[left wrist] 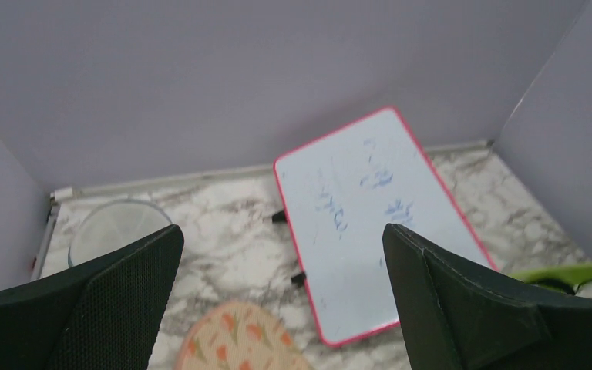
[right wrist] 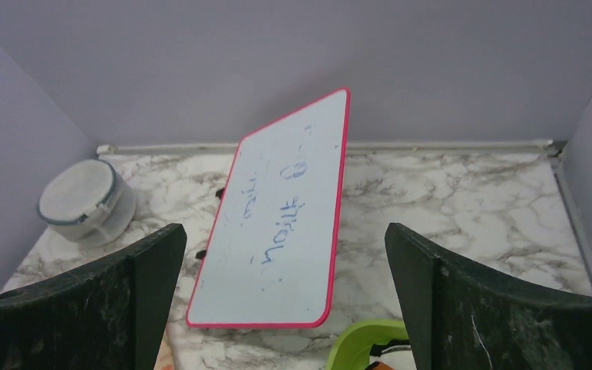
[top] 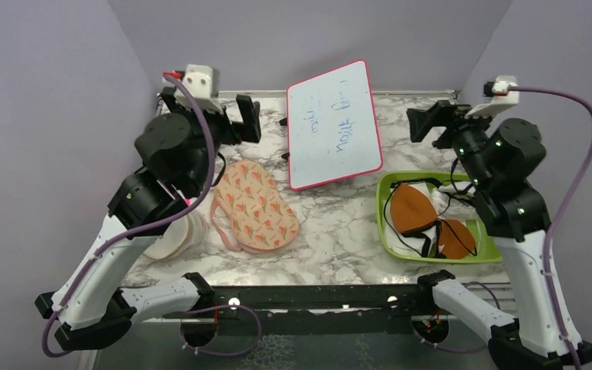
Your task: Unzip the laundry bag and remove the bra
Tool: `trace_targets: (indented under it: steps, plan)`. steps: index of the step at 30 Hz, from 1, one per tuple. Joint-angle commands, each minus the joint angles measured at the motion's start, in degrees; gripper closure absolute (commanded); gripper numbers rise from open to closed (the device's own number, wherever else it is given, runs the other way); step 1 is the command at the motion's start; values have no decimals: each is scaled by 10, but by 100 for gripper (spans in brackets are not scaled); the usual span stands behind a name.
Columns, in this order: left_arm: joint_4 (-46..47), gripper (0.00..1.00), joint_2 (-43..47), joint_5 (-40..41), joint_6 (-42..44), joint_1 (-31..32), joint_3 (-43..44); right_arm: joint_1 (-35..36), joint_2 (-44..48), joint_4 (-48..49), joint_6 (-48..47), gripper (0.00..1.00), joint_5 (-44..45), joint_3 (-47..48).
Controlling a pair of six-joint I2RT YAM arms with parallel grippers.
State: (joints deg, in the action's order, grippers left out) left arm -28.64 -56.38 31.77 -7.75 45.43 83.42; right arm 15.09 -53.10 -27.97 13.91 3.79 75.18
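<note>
A flat peach-pink oven mitt with orange-red motifs lies on the marble table left of centre; its top end (left wrist: 239,339) shows below the left fingers. The rust-orange bra (top: 422,218) with thin black straps lies in the green tray (top: 383,223) on the right. My left gripper (top: 240,121) hangs open above the table behind the mitt, with nothing between its fingers (left wrist: 281,239). My right gripper (top: 425,123) is raised behind the tray, open and empty (right wrist: 285,235).
A pink-framed whiteboard (top: 333,123) lies tilted at the back centre. A round white mesh cylinder (right wrist: 89,202) stands at the back left corner. A round white disc pouch (top: 176,237) lies under the left arm. Grey walls close in three sides.
</note>
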Motion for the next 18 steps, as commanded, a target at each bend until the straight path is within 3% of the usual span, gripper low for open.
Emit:
trace_targets:
  steps: [1,8,18]
  plan:
    - [-15,1,-71,5,67,-3,174,1,40,-67,-54,0,2,85]
    - [-22,1,-131,14,97,-4,323,1,76,-99,-89,0,24,164]
    - [5,1,-64,-7,61,-4,240,1,78,-103,-82,0,7,162]
